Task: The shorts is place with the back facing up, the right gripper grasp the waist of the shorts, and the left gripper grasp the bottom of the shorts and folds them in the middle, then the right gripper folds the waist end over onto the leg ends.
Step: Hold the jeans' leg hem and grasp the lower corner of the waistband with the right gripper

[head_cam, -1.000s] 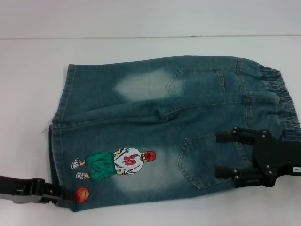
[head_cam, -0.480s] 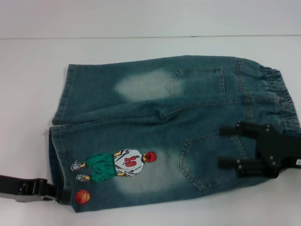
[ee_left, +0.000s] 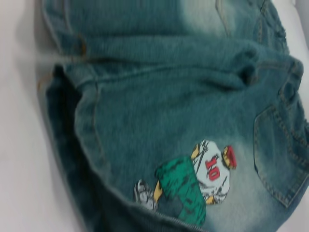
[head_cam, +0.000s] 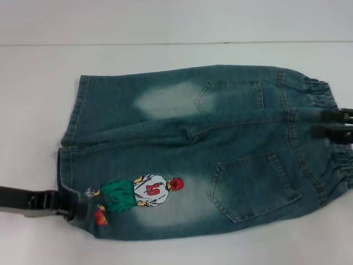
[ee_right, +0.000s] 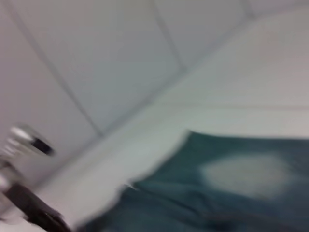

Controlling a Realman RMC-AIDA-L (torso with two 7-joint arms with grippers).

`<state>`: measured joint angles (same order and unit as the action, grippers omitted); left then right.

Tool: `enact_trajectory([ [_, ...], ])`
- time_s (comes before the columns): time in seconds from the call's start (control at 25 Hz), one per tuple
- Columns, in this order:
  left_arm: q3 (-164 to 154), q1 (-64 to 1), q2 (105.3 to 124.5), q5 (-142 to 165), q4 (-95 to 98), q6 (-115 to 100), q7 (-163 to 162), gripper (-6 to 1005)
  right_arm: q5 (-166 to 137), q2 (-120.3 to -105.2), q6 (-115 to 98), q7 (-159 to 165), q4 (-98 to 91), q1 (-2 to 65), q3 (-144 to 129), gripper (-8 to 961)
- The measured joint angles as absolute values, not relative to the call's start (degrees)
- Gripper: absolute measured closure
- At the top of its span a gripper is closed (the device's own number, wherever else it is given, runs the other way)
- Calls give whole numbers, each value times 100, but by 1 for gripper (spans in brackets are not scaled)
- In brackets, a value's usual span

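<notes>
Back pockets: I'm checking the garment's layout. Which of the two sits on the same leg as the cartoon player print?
The near pocket, the one closer to the robot; the player print lies on that leg. The far pocket sits on the plain leg.

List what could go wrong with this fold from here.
1. The left gripper sits at the leg hem corner of the shorts, where the denim is bunched over the basketball print; it may catch only one layer, so the fold drags unevenly.
2. The right gripper is open in the air above the elastic waistband near the middle seam, not the near corner; lifting there could crease the waist crookedly.
3. The centre ridge may stop the halves lying flat.
</notes>
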<state>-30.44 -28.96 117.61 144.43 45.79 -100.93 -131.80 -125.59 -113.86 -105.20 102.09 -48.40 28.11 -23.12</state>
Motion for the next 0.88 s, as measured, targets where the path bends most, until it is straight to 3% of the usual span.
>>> enact_trajectory([
  [0.56,-3041,-3027,11726,14091,4579,-9879,-13041,978,-15145,-11300,-10594,10605,-6283,3057,-2594,69],
  [0.88,-3041,-3017,11724,13960,4579,-9852,-12963,978,-16350,-11341,-10477,10655,-6362,3408,-2747,71],
])
